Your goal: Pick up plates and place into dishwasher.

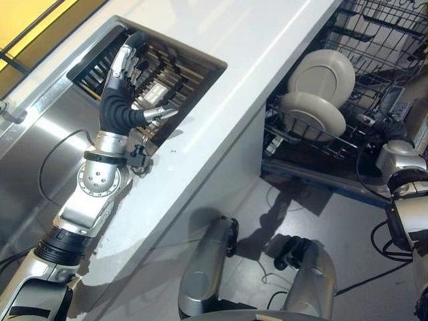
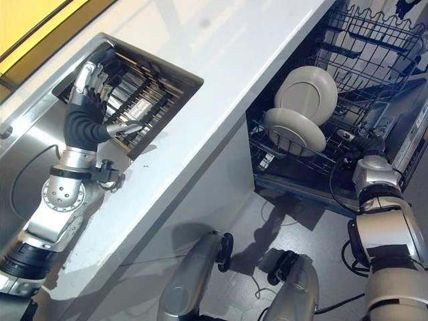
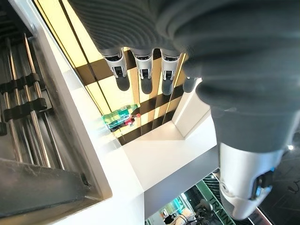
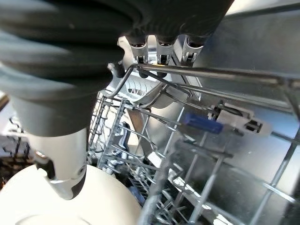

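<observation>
A white bench [image 1: 221, 114] runs diagonally across the scene, with a steel sink [image 1: 40, 127] set into it on the left and a grey floor [image 1: 321, 221] below on the right. Inside the sink sits a dark drying rack [image 1: 170, 67] of metal bars. The left hand [image 1: 120, 87] is raised over the rack at the sink's near edge, its fingers [image 3: 143, 75] straight and spread, the thumb held out to the side, holding nothing.

To the right of the bench, the dishwasher [image 2: 374, 80] stands open with its wire basket [image 2: 381, 40] pulled out. Two white plates [image 1: 319, 87] stand on edge in the basket, one just behind the other and overlapping, close to the bench's side panel. The right hand [image 2: 364, 144] reaches into the basket just right of the plates. In the right wrist view its fingers [image 4: 159, 47] are open just beyond a wire of the basket, with one plate's [image 4: 70, 201] rim beside the thumb.
</observation>
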### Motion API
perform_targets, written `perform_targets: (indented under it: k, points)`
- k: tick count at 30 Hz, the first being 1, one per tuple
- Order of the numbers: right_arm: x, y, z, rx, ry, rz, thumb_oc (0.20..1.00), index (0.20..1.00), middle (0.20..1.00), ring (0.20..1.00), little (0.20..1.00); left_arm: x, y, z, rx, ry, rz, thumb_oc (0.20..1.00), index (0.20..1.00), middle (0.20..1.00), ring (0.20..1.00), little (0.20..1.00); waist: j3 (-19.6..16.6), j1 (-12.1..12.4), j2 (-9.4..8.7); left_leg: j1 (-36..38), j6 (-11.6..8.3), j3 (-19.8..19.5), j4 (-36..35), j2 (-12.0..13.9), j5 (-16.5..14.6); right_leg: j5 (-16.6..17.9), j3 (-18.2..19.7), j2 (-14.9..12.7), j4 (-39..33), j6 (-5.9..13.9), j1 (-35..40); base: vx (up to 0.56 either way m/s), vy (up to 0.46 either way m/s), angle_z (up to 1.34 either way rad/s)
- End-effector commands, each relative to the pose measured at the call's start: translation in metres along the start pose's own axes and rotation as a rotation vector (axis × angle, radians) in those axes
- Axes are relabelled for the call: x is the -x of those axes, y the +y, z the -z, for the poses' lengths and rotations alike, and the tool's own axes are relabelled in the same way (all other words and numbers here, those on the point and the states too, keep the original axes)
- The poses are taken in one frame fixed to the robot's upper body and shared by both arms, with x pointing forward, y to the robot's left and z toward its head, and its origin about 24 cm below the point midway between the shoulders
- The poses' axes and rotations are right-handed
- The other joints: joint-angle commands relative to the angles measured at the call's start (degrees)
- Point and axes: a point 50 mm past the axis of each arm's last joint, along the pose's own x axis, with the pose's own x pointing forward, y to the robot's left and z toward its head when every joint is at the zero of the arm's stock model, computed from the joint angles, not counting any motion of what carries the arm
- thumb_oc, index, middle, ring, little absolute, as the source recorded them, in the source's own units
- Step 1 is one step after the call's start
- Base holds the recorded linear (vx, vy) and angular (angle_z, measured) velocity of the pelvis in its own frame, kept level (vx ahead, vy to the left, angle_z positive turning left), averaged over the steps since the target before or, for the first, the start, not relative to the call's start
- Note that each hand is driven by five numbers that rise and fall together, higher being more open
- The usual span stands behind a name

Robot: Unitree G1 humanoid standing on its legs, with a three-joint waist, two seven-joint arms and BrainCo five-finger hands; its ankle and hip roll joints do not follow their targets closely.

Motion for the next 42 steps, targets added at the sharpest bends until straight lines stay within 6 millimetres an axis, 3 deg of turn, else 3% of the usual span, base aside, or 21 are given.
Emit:
perform_targets:
  k: [1, 10, 24, 34, 38, 42]
  points:
    - [0.003, 0.031, -0.036, 0.063, -0.105, -0.137, 1.000, 1.000, 1.000, 1.000, 1.000, 0.027, -0.011, 0.018, 0.072, 0.094, -0.010, 1.000, 1.000, 1.000, 1.000, 1.000, 2.65, 4.10, 0.24, -3.05, 4.25, 0.94, -2.74, -3.07, -0.14, -2.51, -0.87, 2.55, 1.95, -1.46, 0.57, 0.00, 0.000, 0.00]
    - [0.006, 0.051, -0.035, -0.069, -0.052, -0.329, 1.000, 1.000, 1.000, 1.000, 1.000, 0.025, -0.011, 0.017, 0.070, 0.090, 0.000, 1.000, 1.000, 1.000, 1.000, 1.000, 2.65, 5.47, 0.65, -4.36, 4.47, 0.31, -2.56, -4.06, 0.11, -2.35, -1.20, 1.59, 2.60, -0.95, -0.64, 0.00, 0.003, 0.04]
    - [0.033, 0.090, -0.123, -0.355, -0.406, -0.679, 1.000, 1.000, 1.000, 1.000, 1.000, 0.022, 0.007, 0.004, 0.060, 0.028, 0.006, 1.000, 1.000, 1.000, 1.000, 1.000, 2.65, 7.91, 0.47, -5.47, 4.65, -0.67, -1.94, -5.10, 0.30, -2.28, -2.30, 0.67, 3.45, 0.10, -1.03, 0.00, -0.003, 0.02]
    - [0.044, 0.098, -0.132, -0.599, -0.434, -0.964, 1.000, 1.000, 1.000, 1.000, 1.000, 0.025, 0.014, 0.004, 0.070, 0.008, 0.008, 1.000, 1.000, 1.000, 1.000, 1.000, 2.65, 7.94, 0.55, -4.74, 4.62, -0.32, -1.02, -5.18, -0.29, -2.04, -2.12, 0.17, 3.50, 0.53, -0.32, -0.01, 0.016, 0.02]
    - [0.044, 0.093, -0.131, -0.633, -0.499, -0.943, 1.000, 1.000, 1.000, 1.000, 1.000, 0.026, 0.015, 0.004, 0.070, -0.007, 0.015, 1.000, 1.000, 1.000, 1.000, 1.000, 2.64, 7.24, 0.23, -4.60, 4.62, 0.17, -0.26, -4.85, -0.85, -1.85, -1.70, 0.25, 3.61, 0.74, -0.43, -0.05, 0.021, 0.02]
    - [0.036, 0.082, -0.122, -0.519, -0.515, -0.712, 1.000, 1.000, 1.000, 1.000, 1.000, 0.023, 0.014, 0.001, 0.080, -0.023, 0.021, 1.000, 1.000, 1.000, 1.000, 1.000, 2.63, 6.05, -0.65, -3.42, 4.72, 0.95, -0.07, -4.02, -1.60, -1.51, -1.18, 0.74, 2.70, 0.80, 0.63, -0.08, 0.033, -0.01]
